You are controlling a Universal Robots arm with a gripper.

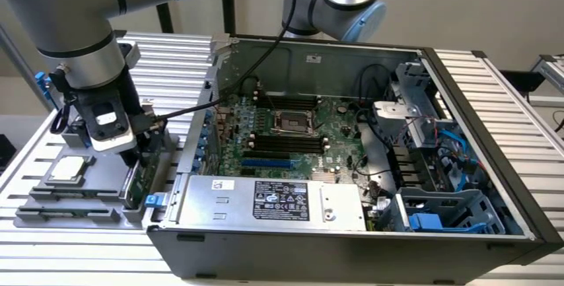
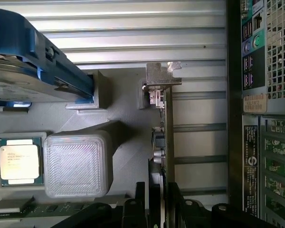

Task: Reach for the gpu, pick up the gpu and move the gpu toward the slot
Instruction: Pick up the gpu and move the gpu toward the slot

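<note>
I note the ribbed metal table (image 1: 502,88) carrying an open computer case (image 1: 352,253), its main board exposed. The arm (image 1: 79,41) comes down just outside the case, on the exterior view's left. There, a little apart from the case's outer wall, lies a grey holder tray (image 1: 62,214).

A hard drive (image 2: 28,71) with blue rails stands in the tray on the side away from the case. The gpu (image 2: 168,137) stands on edge in the tray, on the side nearest the case and parallel to its wall. The card's silver bracket (image 2: 162,76) is at the end away from the gripper. A square silver chip (image 2: 19,160) lies flat in a tray pocket, farther from the case than the card.

The gripper (image 2: 157,202) is down over the card. I see the jaws still open, one on each side, not yet clasping it. The card sits in its holder, not lifted.
</note>
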